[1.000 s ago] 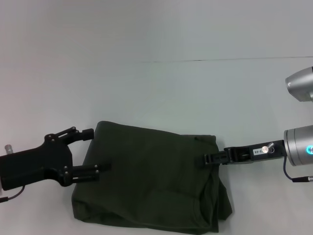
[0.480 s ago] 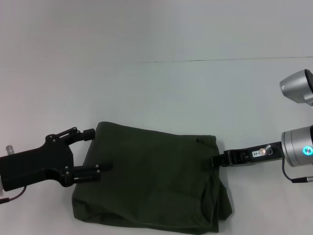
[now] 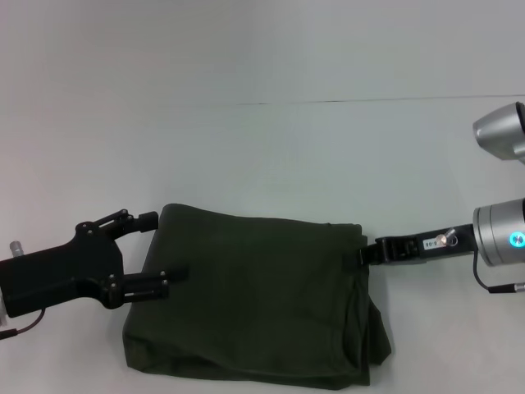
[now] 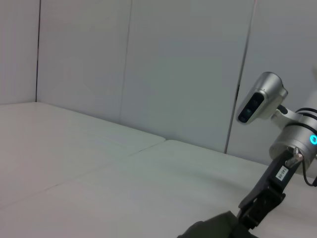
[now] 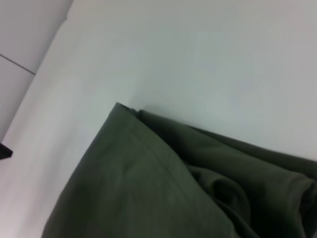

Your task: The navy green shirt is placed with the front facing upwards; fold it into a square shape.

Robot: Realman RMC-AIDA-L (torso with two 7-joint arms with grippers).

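Observation:
The navy green shirt (image 3: 254,300) lies folded into a rough rectangle near the table's front edge, with thicker bunched layers along its right side. No lettering shows on the shirt. My left gripper (image 3: 160,250) is open at the shirt's left edge: one finger (image 3: 148,220) stands beside the far left corner, the other (image 3: 164,281) rests over the edge. My right gripper (image 3: 361,256) sits at the shirt's far right corner, seen edge-on. The left wrist view shows a bit of shirt (image 4: 213,228) with the right gripper (image 4: 250,215) beside it. The right wrist view shows a folded shirt corner (image 5: 148,188).
The shirt rests on a white table (image 3: 262,164) with a thin seam line (image 3: 369,100) across the back. The right arm's silver joints (image 3: 500,238) stand at the right edge. Pale wall panels (image 4: 148,64) rise behind the table.
My right gripper has drawn back to the right and slightly farther away, from over the shirt to its right edge. The left gripper has barely moved.

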